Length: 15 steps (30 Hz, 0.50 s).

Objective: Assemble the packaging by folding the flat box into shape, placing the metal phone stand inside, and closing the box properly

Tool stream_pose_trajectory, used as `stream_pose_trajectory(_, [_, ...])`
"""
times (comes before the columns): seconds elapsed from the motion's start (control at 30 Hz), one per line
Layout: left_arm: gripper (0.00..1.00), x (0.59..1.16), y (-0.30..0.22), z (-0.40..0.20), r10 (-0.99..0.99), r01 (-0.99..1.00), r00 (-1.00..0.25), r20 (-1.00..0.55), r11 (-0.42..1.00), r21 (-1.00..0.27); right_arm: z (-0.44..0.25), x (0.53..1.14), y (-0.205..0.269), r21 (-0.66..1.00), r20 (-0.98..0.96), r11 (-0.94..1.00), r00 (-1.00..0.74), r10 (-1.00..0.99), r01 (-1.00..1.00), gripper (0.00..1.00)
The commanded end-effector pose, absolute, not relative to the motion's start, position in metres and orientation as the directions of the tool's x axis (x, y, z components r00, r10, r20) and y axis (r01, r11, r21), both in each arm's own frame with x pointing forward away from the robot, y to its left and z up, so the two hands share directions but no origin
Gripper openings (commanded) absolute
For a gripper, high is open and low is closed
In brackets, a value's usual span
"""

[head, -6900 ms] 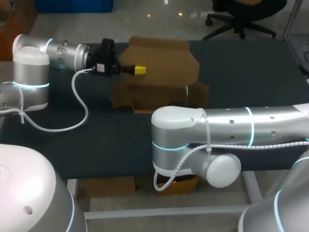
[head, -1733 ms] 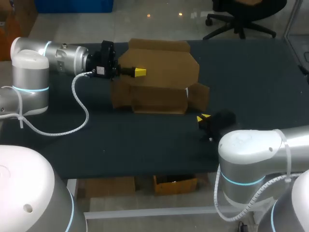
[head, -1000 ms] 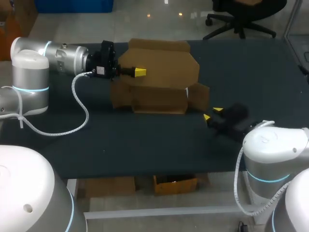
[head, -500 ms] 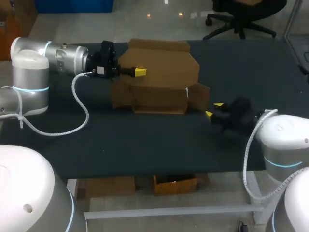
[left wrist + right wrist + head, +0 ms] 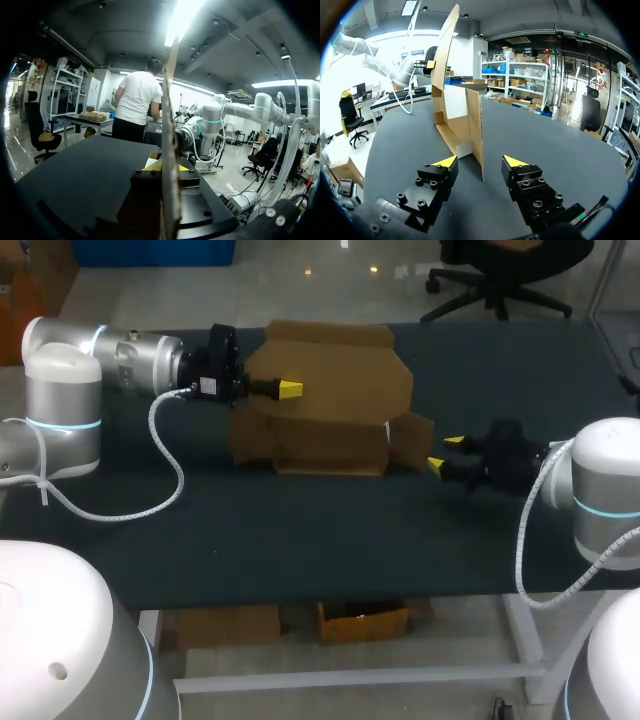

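Side flap (image 5: pixel 476 125) edge-on just ahead of the right gripper (image 5: pixel 482 161)
The half-folded box (image 5: pixel 330 430) stands on the surface (image 5: pixel 250 530); the right gripper, released, is nearest this flap. The left gripper (image 5: pixel 288 388) is grasping the back panel (image 5: pixel 340 370).

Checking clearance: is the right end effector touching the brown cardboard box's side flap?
Apart: right wrist view shows gaps between the brown cardboard flap and the right end effector.
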<state>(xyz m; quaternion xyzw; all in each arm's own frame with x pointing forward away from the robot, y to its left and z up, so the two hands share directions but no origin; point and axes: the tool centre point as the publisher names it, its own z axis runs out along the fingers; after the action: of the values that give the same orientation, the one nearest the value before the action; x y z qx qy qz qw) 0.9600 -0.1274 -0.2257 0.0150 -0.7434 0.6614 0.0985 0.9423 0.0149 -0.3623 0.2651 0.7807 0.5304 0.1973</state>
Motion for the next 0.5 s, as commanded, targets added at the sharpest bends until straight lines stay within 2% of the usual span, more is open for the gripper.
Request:
stream_pose_trajectory(0.03, [0.0,0.96,-0.126,-0.229,0.109,-0.152,-0.98,0.166,0.127,-0.98,-0.369,0.955,0.018,0.936,-0.013,0.289,-0.802,0.597,0.2,0.52])
stream_pose_trajectory(0.5, [0.0,0.96,-0.126,-0.229,0.109,-0.152,-0.98,0.166,0.127,-0.98,-0.37,0.968,0.025,0.947,-0.007,0.26,-0.795,0.607,0.19,0.47])
